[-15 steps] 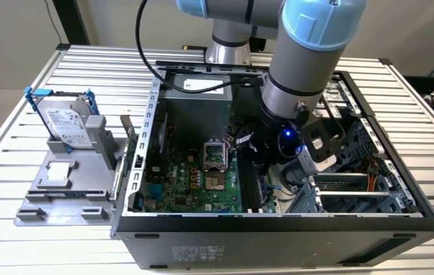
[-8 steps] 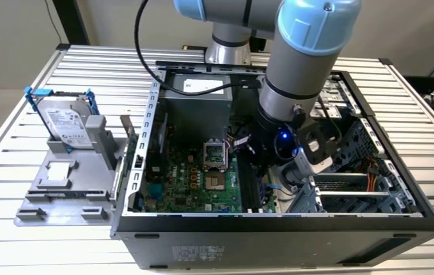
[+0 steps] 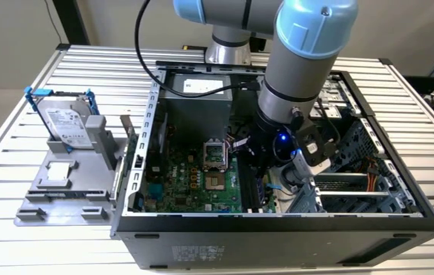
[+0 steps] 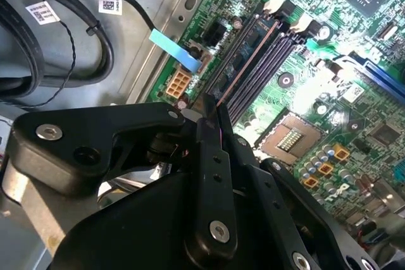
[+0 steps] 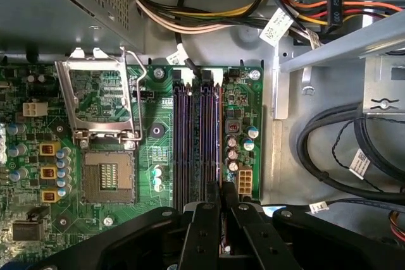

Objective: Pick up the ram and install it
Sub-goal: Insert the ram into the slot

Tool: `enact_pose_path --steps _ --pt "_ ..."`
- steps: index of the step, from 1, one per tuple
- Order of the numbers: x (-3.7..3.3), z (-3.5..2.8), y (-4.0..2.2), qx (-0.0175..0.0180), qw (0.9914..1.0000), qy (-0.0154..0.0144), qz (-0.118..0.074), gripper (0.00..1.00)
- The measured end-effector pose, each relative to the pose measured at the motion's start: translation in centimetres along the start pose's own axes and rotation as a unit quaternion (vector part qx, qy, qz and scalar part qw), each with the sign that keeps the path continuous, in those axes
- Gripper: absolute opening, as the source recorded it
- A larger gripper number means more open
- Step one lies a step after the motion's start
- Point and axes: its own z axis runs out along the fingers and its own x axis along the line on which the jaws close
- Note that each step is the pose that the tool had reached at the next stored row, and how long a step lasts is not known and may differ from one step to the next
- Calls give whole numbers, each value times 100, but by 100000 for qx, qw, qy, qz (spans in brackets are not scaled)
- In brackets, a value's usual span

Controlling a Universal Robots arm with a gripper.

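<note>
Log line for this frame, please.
gripper: shut on long narrow ram stick | place: over black motherboard slots | seated: cannot tell

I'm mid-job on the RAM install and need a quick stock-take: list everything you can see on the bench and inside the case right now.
Computer case: one, black and silver, open on the slatted table.
Table: one, silver slats.
Motherboard: one, green, on the case floor.
CPU socket: one, empty, retention frame lifted.
Memory slots: a row, black, beside the socket.
Ram: one, dark stick, standing edge-on in the slots, held between the fingers.
Power supply: one, grey, far end of the case.
Hard drive: one, silver, in a blue-railed grey holder at the exterior view's left.
Cables: a bundle, yellow, black, orange.
Gripper: one, black, over the slots.
</note>
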Motion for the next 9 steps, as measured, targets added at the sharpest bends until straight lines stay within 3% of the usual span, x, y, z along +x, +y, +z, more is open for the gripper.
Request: enact_pose_path --steps 9 --pt "1 -19 0 -1 100000 2 171 0"
